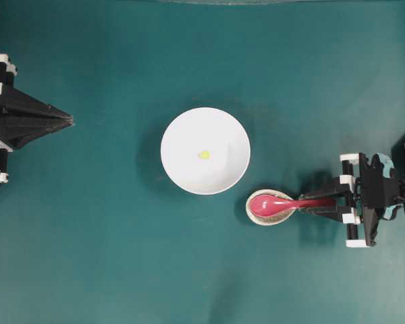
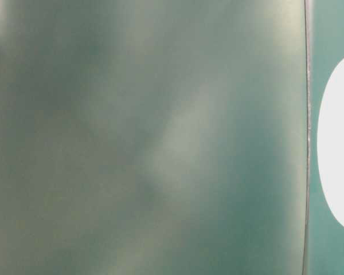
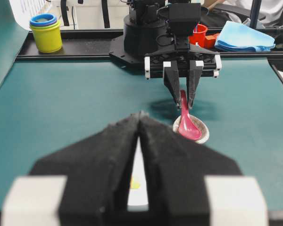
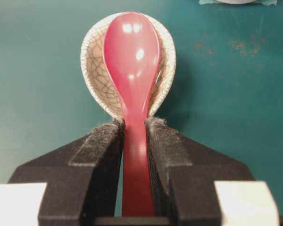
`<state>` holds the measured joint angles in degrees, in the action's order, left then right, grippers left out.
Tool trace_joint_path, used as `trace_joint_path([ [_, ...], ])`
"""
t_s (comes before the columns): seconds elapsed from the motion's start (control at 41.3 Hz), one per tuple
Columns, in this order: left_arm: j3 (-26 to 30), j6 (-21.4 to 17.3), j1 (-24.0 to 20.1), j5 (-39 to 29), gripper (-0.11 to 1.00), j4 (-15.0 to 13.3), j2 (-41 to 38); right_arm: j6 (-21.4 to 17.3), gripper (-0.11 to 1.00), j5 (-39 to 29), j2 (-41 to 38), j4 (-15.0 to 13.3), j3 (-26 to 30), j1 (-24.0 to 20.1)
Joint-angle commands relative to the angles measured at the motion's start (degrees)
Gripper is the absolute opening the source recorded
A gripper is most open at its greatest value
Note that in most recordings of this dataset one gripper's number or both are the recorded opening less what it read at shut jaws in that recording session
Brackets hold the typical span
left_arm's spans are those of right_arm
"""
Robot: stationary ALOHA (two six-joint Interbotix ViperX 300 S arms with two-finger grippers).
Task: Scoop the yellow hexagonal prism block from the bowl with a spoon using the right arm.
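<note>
Spoon (image 4: 132, 70) handle pinched by right tool (image 4: 134, 136), overhead shows block (image 1: 203, 154) in bowl (image 1: 182, 172)

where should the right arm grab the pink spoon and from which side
Grip the glossy pink-red soup spoon by its straight handle, coming from the handle end, away from the white round bowl. Its scoop sits in the speckled spoon rest; only the handle juts free.

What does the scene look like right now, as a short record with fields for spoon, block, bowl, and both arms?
spoon: scoop lying in the speckled spoon rest, handle between the right gripper fingers
yellow block: inside the white bowl, near its middle
bowl: on the green table, beside the spoon rest
right gripper: fingers closed against the handle
left gripper: shut, away from the bowl
</note>
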<state>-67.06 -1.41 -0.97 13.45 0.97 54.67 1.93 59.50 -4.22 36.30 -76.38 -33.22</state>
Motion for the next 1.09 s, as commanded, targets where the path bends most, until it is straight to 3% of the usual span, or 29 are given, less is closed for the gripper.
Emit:
trace_joint_path([
  [0.0, 1.67, 0.09, -0.09, 0.26, 0.08, 0.09, -0.53, 0.09, 0.24, 0.62, 1.14, 0.09, 0.44, 0.09],
  [0.315, 1.67, 0.0, -0.09, 0.26, 0.08, 0.0, -0.26, 0.53, 0.24, 0.18, 8.09, 0.0, -0.79, 2.02],
  [0.484, 1.67, 0.0, -0.09, 0.26, 0.08, 0.09, -0.26, 4.04, 0.24, -2.37, 13.89, 0.0, -1.23, 3.87],
  [0.774, 1.67, 0.0, -0.09, 0.26, 0.08, 0.09, -0.35, 11.43, 0.24, -13.71, 24.17, 0.09, 1.23, 8.79],
  [1.065, 1.67, 0.0, -0.09, 0.35, 0.08, 0.0, -0.53, 13.27, 0.24, -26.37, 31.9, 0.0, 5.01, 16.96],
])
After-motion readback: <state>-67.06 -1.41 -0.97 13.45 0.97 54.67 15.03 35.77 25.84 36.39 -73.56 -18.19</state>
